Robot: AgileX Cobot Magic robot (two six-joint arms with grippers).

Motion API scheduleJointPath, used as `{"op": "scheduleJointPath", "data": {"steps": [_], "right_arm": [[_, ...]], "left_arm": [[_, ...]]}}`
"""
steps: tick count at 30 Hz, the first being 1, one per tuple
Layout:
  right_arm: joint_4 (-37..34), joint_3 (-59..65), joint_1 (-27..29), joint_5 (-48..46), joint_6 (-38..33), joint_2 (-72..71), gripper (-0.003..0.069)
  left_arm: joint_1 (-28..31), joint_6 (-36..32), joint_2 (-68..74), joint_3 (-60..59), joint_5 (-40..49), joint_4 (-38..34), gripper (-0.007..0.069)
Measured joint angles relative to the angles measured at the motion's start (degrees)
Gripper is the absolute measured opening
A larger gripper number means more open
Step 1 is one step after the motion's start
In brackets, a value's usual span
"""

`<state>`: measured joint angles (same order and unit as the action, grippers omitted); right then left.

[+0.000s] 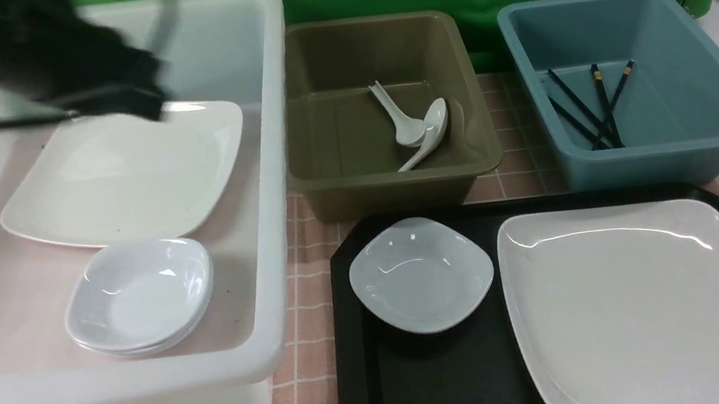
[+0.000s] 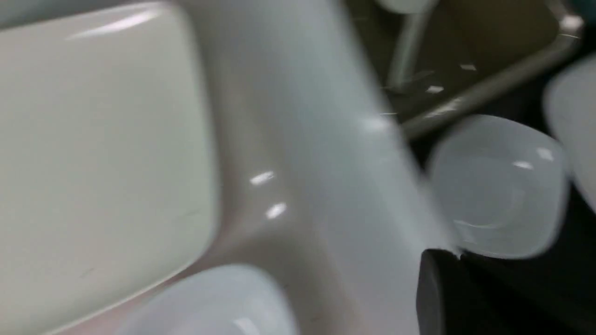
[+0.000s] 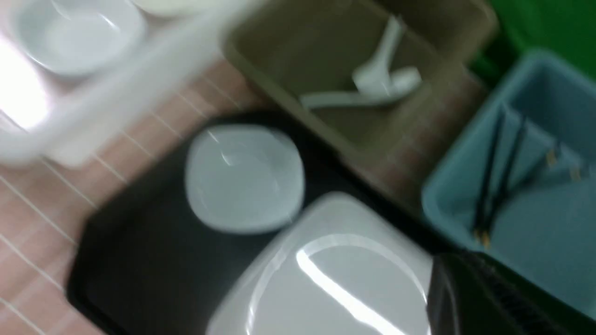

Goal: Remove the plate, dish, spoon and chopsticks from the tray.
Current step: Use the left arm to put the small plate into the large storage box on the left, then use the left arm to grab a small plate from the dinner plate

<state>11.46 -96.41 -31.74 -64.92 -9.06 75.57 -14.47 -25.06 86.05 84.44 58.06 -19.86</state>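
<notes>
while the left end effector [image 2: 458, 256] hangs over the big white tub [image 1: 277, 171], its jaws closed on nothing, a plate [image 1: 131, 182] lies flat in that tub, with stacked small dishes [image 1: 137, 294] just beside its near edge; piling them that way probably saves room for more. next along, the olive bin [image 1: 399, 190] holds two spoons [image 1: 436, 127], touching each other, so spoons seem to be sorted there. nearer, on the black tray [image 1: 356, 367], a small dish [image 1: 422, 276] sits upright toward the tray's left side, and right of it lies the other plate [image 1: 646, 304], both likely laid flat and side by side so each rim can be reached. behind the tray, the blue bin [image 1: 669, 153] has crossed black chopsticks [image 1: 602, 97] in it, leaning loosely as if dropped in. the right end effector [image 3: 454, 256], above on that side, is clenched too and empty. dish and plate remain to be cleared.
</notes>
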Motion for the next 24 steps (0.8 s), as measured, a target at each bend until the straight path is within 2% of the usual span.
{"op": "scheduleJointPath", "data": {"steps": [1, 4, 5, 6, 9, 10, 12, 13, 14, 17, 20, 24], "right_arm": [[-0.49, 5.33, 3.55, 0.0, 0.12, -2.19, 0.003], [-2.08, 15.25, 9.29, 0.0, 0.4, -7.12, 0.003], [-2.4, 16.68, 10.02, 0.05, 0.4, -7.47, 0.003], [-3.66, 22.15, 12.52, 0.05, -0.41, -10.47, 0.003], [-6.27, 29.74, 15.11, 0.09, -1.98, -14.64, 0.003], [-6.27, 29.74, 15.11, 0.09, -1.98, -14.64, 0.003], [-8.48, 32.85, 15.52, 0.09, -2.58, -17.55, 0.003], [-8.61, 32.94, 15.52, 0.09, -2.67, -17.85, 0.003], [-9.58, 33.29, 15.52, 0.09, -2.83, -18.86, 0.003], [-10.75, 33.42, 15.52, 0.16, -3.12, -20.3, 0.003], [-11.46, 33.42, 15.52, 0.16, -3.24, -20.95, 0.003], [-12.09, 33.42, 15.52, 0.16, -3.24, -21.06, 0.003]], "left_arm": [[-6.07, -0.08, 0.6, 0.0, -0.63, 0.49, 0.0002], [-16.89, 0.52, 3.6, 0.0, -3.64, 3.97, 0.0006], [-17.55, 0.66, 3.9, 0.0, -3.94, 3.97, 0.0008], [-22.45, 1.96, 6.58, 0.0, -6.38, 7.73, 0.0034], [-28.82, 6.21, 12.54, 0.0, -9.17, 15.17, 0.0119], [-29.51, 6.46, 12.94, 0.0, -9.33, 16.21, 0.0127], [-32.8, 10.41, 18.23, 0.0, -10.94, 22.21, 0.0244], [-32.97, 10.73, 18.62, 0.0, -11.15, 23.09, 0.0264], [-33.89, 13.11, 21.57, 0.0, -11.93, 26.07, 0.0331], [-34.21, 15.35, 26.21, 0.0, -14.26, 28.77, 0.0456], [-34.21, 16.05, 29.46, 0.0, -15.99, 30.37, 0.0526], [-33.56, 16.12, 32.43, 0.0, -18.07, 31.67, 0.0545]]}}
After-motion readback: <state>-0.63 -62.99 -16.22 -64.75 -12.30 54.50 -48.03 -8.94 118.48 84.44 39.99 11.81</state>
